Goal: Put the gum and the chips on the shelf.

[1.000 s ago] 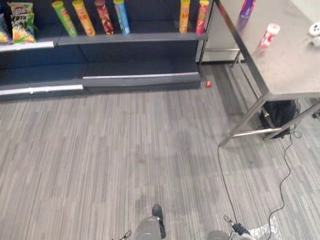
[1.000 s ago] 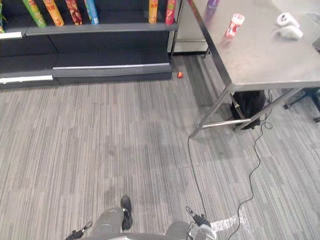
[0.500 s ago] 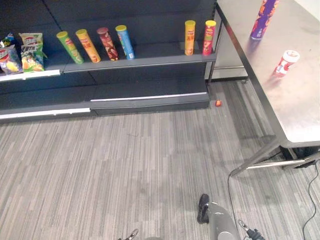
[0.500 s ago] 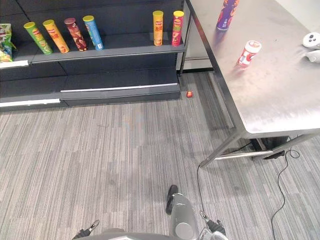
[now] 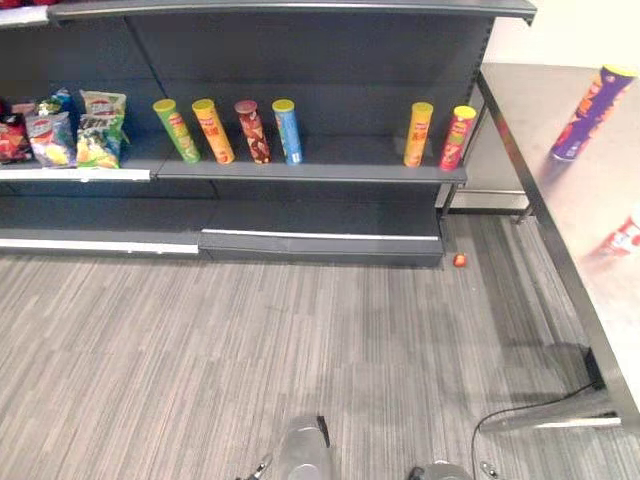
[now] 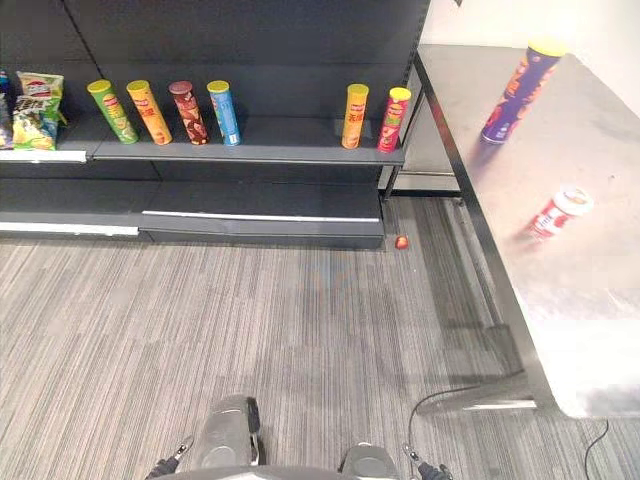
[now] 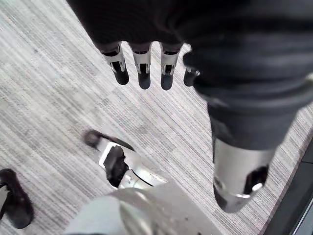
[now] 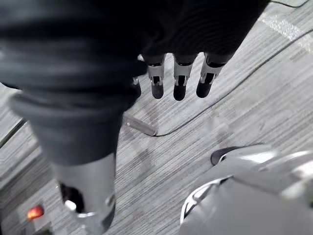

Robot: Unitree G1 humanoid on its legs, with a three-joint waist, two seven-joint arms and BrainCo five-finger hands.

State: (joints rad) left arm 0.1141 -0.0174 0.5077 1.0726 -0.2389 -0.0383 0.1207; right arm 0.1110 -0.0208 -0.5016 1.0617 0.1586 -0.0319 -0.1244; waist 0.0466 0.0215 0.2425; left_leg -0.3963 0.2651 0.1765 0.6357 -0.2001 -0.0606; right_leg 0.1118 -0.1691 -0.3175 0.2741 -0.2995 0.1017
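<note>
Purple chips can (image 6: 518, 92), red gum bottle (image 6: 560, 212)

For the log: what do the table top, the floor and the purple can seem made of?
The table looks like brushed metal, probably stainless steel: dull grey sheen, blurred reflections of what stands on it. The floor is a matte grey striped covering; carpet or vinyl, cannot tell. The purple can is probably a glossy printed cardboard tube; its yellow lid may be plastic.

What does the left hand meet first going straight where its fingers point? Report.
Probably the grey carpeted floor: the left hand hangs with straight fingers aimed down at it, though depth is unclear.
</note>
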